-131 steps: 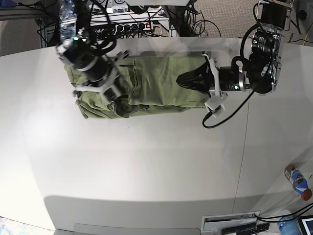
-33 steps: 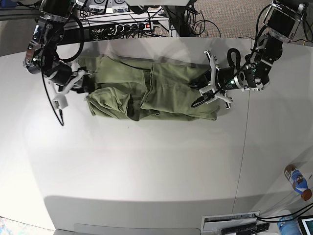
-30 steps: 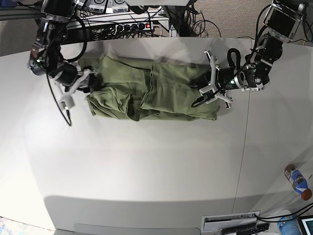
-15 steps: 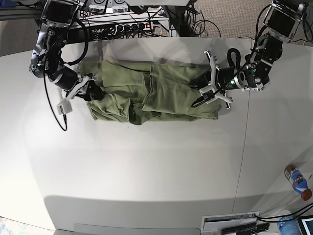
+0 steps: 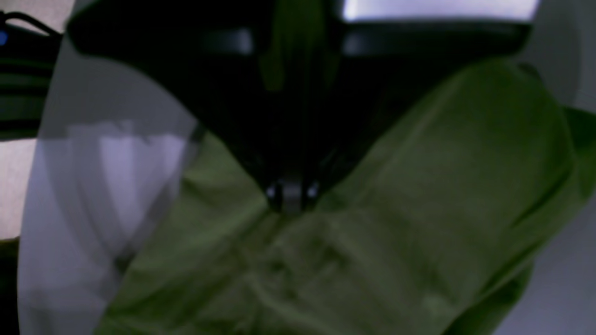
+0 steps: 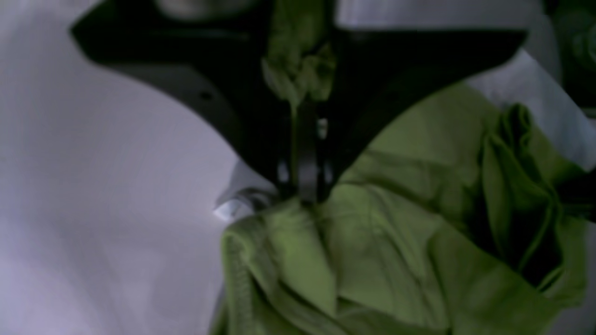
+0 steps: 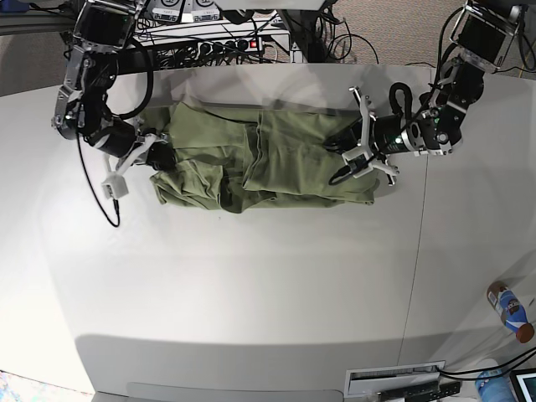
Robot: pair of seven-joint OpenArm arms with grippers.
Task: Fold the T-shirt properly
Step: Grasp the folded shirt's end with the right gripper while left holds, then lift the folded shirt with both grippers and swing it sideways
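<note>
Both grippers clamped on the T-shirt (image 7: 260, 163).
You have the left gripper (image 5: 291, 197) pinching one end, the right gripper (image 6: 302, 186) pinching the opposite end; the shirt lies bunched on the table (image 7: 251, 285).

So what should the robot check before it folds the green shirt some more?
1. Right gripper shut on the T-shirt: ok, cloth bunched between its jaws.
2. Left gripper shut on the T-shirt: ok, jaws closed at the cloth.
3. Shirt lying flat: not ok, rumpled and bunched near the right gripper.
4. Shirt fully on the table: ok.
5. How much cloth each gripper holds: cannot tell, wrist views are blurry.
</note>
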